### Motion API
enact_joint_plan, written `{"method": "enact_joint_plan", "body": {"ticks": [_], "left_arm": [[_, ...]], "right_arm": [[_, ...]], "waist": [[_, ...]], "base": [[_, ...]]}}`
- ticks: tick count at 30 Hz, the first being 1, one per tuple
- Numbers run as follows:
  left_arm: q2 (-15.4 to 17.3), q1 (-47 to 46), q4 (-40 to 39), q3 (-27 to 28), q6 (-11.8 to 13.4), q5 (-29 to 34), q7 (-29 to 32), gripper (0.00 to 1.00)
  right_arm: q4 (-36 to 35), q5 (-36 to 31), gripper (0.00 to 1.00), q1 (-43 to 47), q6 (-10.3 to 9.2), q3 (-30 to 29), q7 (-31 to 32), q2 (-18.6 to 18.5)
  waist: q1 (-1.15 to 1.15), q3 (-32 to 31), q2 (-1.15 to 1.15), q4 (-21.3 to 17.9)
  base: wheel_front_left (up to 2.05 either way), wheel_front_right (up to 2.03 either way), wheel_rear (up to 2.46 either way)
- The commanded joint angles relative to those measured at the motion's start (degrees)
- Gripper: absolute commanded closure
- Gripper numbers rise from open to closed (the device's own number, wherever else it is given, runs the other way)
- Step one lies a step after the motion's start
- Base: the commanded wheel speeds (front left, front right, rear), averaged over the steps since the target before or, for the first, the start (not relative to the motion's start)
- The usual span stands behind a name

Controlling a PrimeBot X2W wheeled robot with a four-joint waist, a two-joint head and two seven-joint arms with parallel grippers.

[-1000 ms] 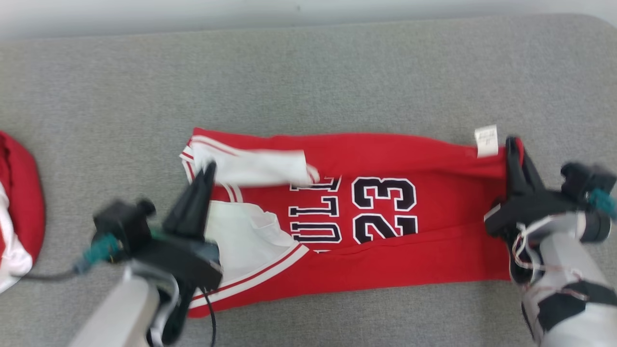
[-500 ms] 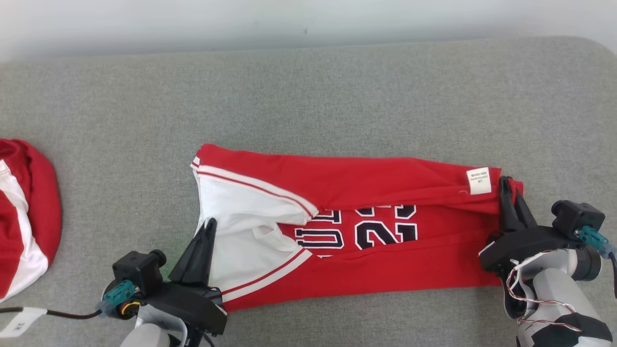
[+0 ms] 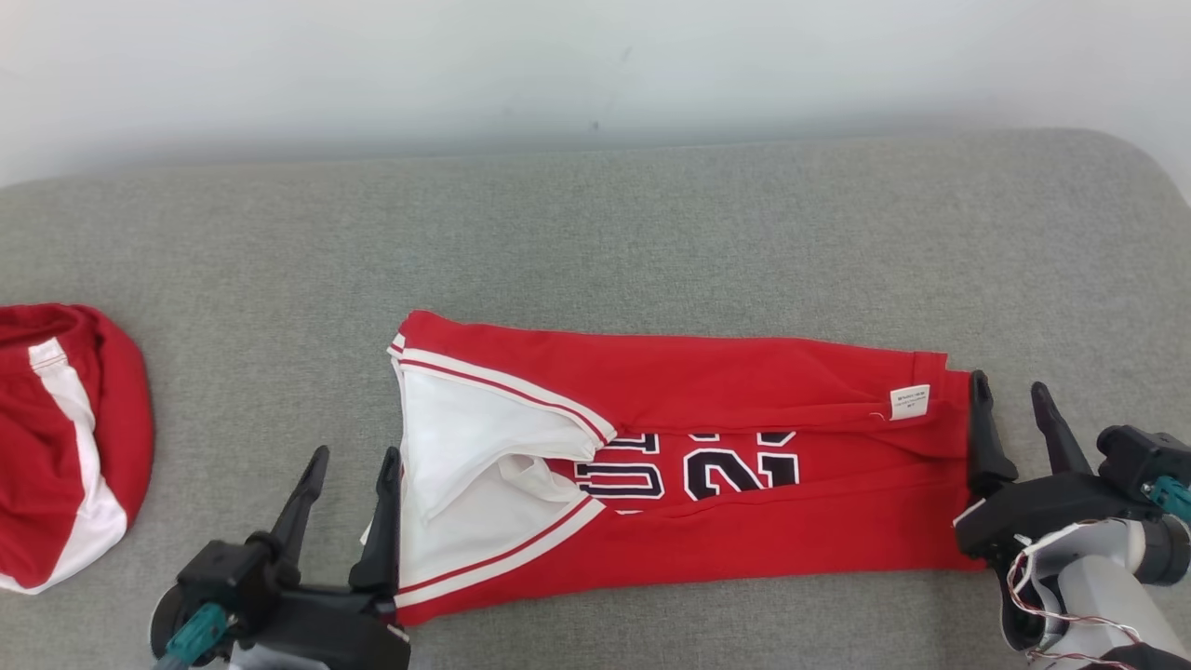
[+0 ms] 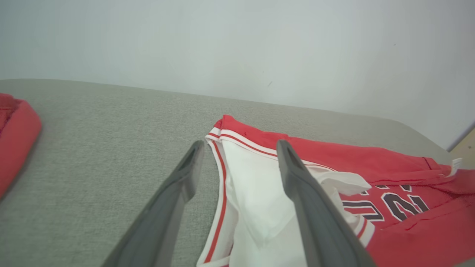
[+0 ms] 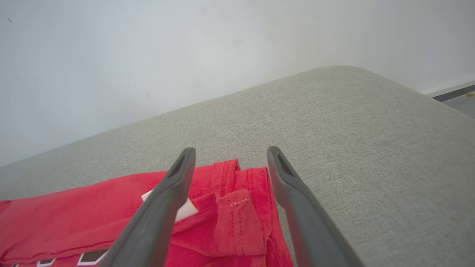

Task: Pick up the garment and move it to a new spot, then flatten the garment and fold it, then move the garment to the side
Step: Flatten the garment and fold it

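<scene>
Fold (image 3: 698, 372) now halfway over red jersey's (image 3: 791, 544) number (image 3: 740, 476)

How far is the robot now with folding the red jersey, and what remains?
Looks done: the jersey lies flat on the grey surface, its far long edge folded over the number. In hand: nothing is gripped; the left gripper and the right gripper stand open at its two ends. Left: probably another fold, since it is long, then moving it aside.
</scene>
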Motion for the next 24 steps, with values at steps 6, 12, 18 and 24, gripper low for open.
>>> {"method": "enact_joint_plan", "body": {"ticks": [6,12,18,24], "left_arm": [[-3.1,5.8,-5.2,6.0,-0.5,7.3,-0.2,0.0],[-5.1,9.2,-6.7,9.7,-0.8,9.5,-0.2,0.0],[-6.1,10.8,-6.2,11.3,-0.8,10.4,-0.2,0.0],[-6.4,10.7,-5.5,11.5,-0.8,11.3,-0.2,0.0]], "right_arm": [[5.7,-2.3,0.0,0.3,-0.14,-1.9,-0.1,-1.1],[12.2,-3.4,0.0,-1.2,-0.14,-2.1,-0.1,-1.2],[20.4,-3.6,0.0,-3.5,-0.14,-1.3,0.6,-1.8],[25.8,-2.6,0.0,-5.8,-0.14,-0.2,1.5,-1.4]], "waist": [[0.01,-1.8,0.0,1.7],[0.01,-2.7,0.0,2.6],[0.01,-2.6,0.0,3.8],[0.01,-2.9,0.0,4.7]], "base": [[0.0,0.0,0.0],[0.0,0.0,0.0],[0.0,0.0,0.0],[0.0,0.0,0.0]]}}
